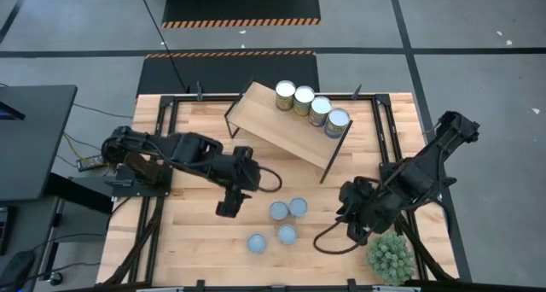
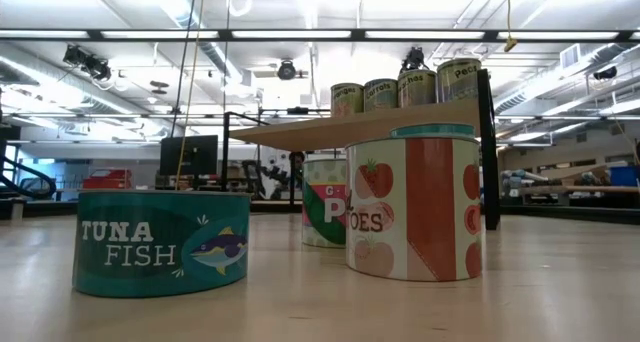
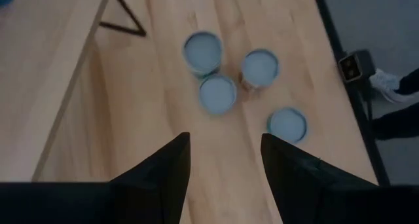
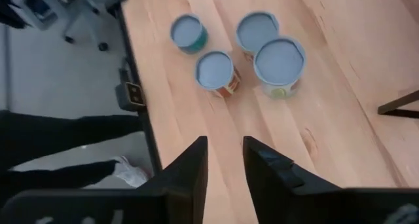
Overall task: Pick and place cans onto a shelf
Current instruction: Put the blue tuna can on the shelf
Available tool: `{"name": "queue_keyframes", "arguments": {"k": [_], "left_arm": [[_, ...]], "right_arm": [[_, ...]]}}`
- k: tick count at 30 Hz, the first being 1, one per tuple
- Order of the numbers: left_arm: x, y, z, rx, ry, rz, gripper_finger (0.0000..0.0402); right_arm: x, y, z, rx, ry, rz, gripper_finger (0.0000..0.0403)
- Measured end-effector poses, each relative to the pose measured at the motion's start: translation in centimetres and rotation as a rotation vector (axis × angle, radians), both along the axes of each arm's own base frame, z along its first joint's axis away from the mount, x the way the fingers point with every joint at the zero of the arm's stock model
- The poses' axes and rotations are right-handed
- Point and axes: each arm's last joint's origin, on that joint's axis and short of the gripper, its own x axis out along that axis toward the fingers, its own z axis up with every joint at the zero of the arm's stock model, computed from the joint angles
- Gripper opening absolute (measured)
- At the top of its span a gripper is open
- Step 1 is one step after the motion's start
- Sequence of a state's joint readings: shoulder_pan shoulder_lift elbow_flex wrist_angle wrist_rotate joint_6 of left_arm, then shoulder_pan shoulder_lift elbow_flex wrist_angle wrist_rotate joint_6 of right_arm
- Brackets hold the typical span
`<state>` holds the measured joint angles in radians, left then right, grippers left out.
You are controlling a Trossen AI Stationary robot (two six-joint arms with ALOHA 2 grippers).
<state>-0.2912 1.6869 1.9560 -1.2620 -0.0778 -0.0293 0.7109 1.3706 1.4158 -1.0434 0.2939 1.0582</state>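
Several cans with white or silvery tops (image 1: 320, 109) stand in a row on the light wooden shelf (image 1: 273, 125), which sits askew at the table's far middle. Several blue-grey-topped cans (image 1: 287, 234) stand on the tabletop near the front middle; they also show in the left wrist view (image 3: 217, 93) and the right wrist view (image 4: 216, 70). My left gripper (image 1: 229, 208) (image 3: 226, 158) is open and empty, above the table left of those cans. My right gripper (image 1: 354, 232) (image 4: 224, 155) is open a little and empty, right of them.
A spiky green potted plant (image 1: 391, 256) stands at the table's near right corner, close to my right arm. The shelf's thin dark legs (image 1: 328, 164) reach the table behind the loose cans. The low view shows a tuna can (image 2: 162, 240) and a tomato can (image 2: 412, 207) up close.
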Motion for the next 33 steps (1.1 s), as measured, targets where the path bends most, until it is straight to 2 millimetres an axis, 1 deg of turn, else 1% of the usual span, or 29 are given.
{"name": "queue_keyframes", "arguments": {"k": [5, 7, 10, 15, 19, 24, 27, 31, 33], "left_arm": [[0.4, -2.1, -0.9, -0.029, 0.028, -0.004, 0.0192], [0.6, -3.2, -1.6, -0.039, 0.052, -0.001, 0.0192], [1.0, -5.0, -2.8, -0.055, 0.092, 0.007, 0.0192], [2.2, -8.4, -6.1, -0.036, 0.179, 0.037, 0.0196], [3.0, -10.7, -8.6, -0.023, 0.224, 0.030, 0.0216], [4.0, -12.8, -11.4, 0.022, 0.236, 0.030, 0.0250], [4.1, -13.8, -12.5, 0.074, 0.230, 0.003, 0.0267], [3.8, -15.2, -13.6, 0.126, 0.218, -0.079, 0.0271], [3.5, -15.6, -14.8, 0.136, 0.212, -0.109, 0.0268]], "right_arm": [[0.9, 0.8, -1.3, -0.021, 0.052, -0.016, 0.0107], [1.1, 1.0, -1.6, -0.017, 0.067, -0.016, 0.0106], [0.8, 0.7, -1.9, -0.032, 0.108, -0.048, 0.0106], [-0.1, -0.1, -2.0, -0.087, 0.170, -0.093, 0.0105], [-0.7, -0.6, -1.8, -0.114, 0.200, -0.095, 0.0105], [-1.4, -1.2, -1.4, -0.119, 0.212, -0.111, 0.0105], [-1.5, -1.2, -1.3, -0.116, 0.208, -0.110, 0.0105], [-1.7, -1.0, -1.3, -0.120, 0.195, -0.119, 0.0105], [-1.8, -0.8, -1.3, -0.123, 0.175, -0.137, 0.0105]]}}
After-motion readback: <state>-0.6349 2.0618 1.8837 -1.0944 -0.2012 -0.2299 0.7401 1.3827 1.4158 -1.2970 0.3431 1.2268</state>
